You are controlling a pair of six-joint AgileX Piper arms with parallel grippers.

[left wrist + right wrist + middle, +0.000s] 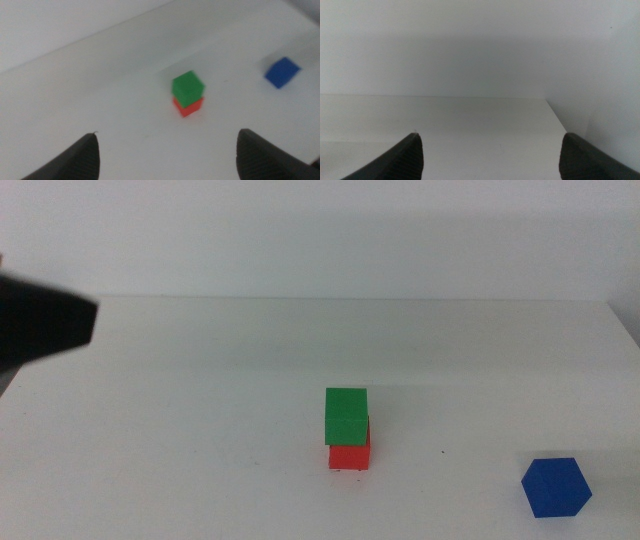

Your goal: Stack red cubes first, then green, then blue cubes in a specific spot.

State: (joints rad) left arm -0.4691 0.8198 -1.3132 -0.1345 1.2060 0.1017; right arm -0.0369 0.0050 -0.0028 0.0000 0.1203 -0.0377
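The green cube sits on top of the red cube near the middle of the white table, turned slightly against it. The spot beneath this stack is hidden by it. The blue cube lies alone at the front right. The left wrist view shows the green cube, the red cube and the blue cube. My left gripper is open, empty, and well back from the stack. Its arm shows at the left edge. My right gripper is open over bare table.
The white table ends at a pale wall along the back. Its right edge shows in the right wrist view.
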